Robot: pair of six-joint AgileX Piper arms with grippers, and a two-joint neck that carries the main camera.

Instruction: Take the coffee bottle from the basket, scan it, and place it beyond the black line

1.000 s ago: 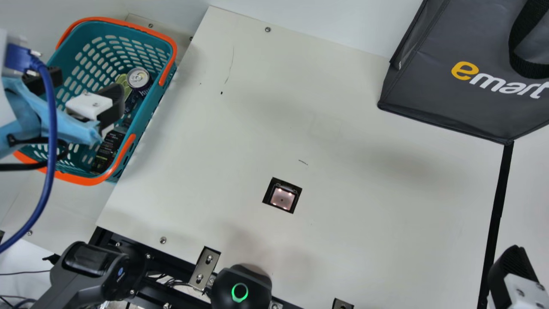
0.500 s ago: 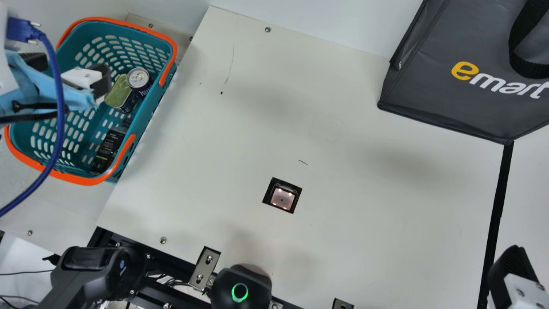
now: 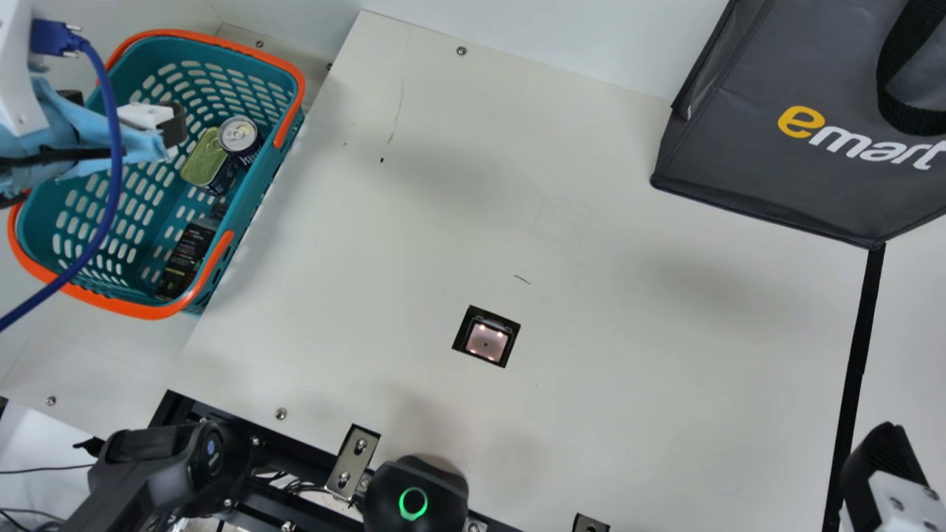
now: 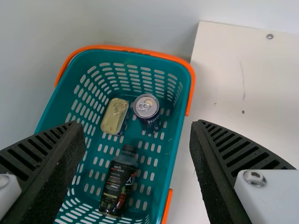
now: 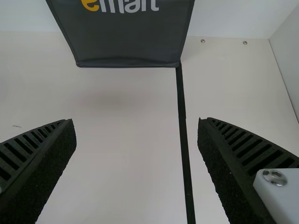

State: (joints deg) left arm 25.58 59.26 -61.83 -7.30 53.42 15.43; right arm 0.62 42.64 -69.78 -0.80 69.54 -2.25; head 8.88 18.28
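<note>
Coffee bottle (image 4: 119, 178) with dark printed label (image 4: 115, 187) in basket (image 4: 179, 130)

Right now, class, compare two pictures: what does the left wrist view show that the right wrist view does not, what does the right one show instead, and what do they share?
Left wrist view: the teal basket with its orange rim, and in it the coffee bottle, a flat tin and a drinks can.

Right wrist view: the black line and the dark grey bag, whose lower edge reaches the line's far end.

Both: cream table surface, pale wall, and open, ribbed black jaws, each arm's own.
</note>
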